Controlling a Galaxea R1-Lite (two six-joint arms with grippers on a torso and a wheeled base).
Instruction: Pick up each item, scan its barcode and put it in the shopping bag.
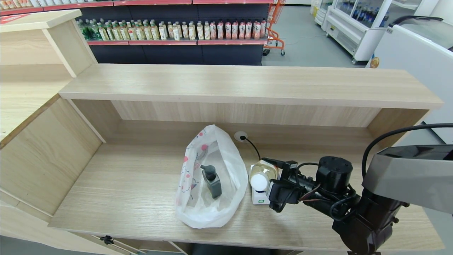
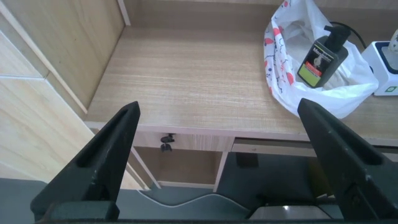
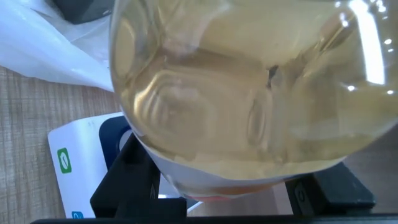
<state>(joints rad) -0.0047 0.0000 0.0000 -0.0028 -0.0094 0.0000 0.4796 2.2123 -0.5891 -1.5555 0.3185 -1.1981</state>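
Bottle (image 1: 263,171) in right gripper (image 1: 271,181) hangs over scanner (image 1: 259,199), beside shopping bag (image 1: 238,166) rim.

Head looks down; left wrist shares shopping bag (image 1: 228,161); right wrist close.
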